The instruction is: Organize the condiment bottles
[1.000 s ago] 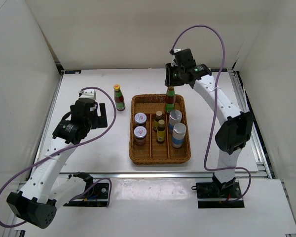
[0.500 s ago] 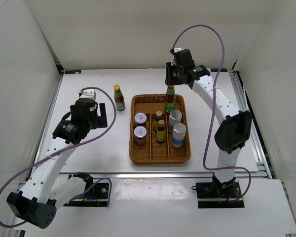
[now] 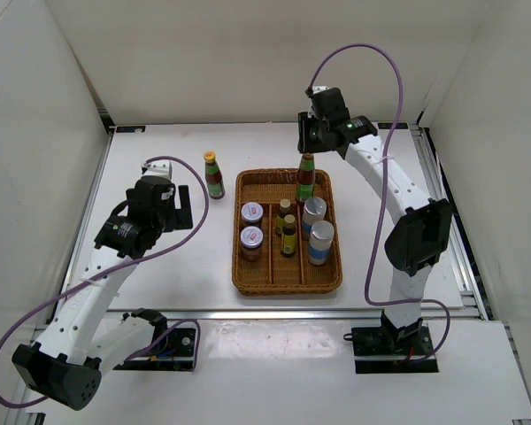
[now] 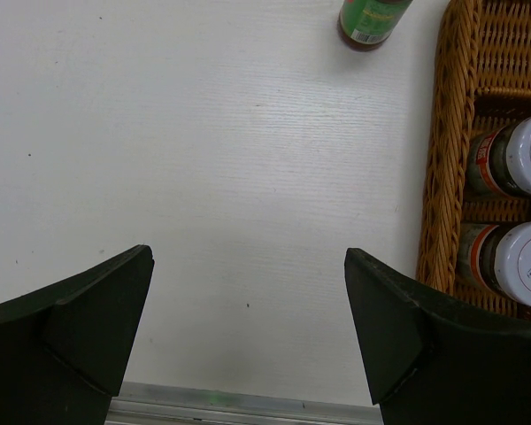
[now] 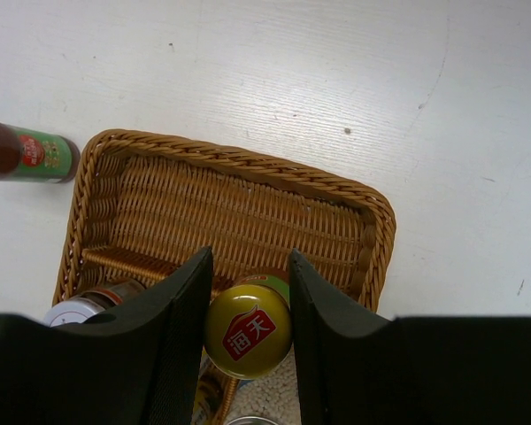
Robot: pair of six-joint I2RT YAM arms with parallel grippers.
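Observation:
My right gripper (image 3: 308,149) (image 5: 248,329) is shut on the yellow cap of a tall green-labelled bottle (image 3: 304,180) (image 5: 248,330). The bottle is upright over the back of the wicker tray (image 3: 242,266) (image 5: 239,159). In the tray stand two white-lidded jars (image 3: 251,212) (image 4: 524,155), two tiny dark bottles (image 3: 288,232) and two silver-topped cylinders (image 3: 319,239). Another tall yellow-capped bottle (image 3: 214,174) (image 4: 372,16) (image 5: 31,152) stands on the table left of the tray. My left gripper (image 3: 179,207) (image 4: 248,297) hovers open over bare table, left of the tray.
White walls enclose the table on the left, back and right. A metal rail (image 4: 239,403) runs along the table's near edge. Bare table (image 3: 159,168) lies around the lone bottle and behind the tray.
The right wrist has shifted very slightly above the tray's back while holding the bottle. The left arm has not moved.

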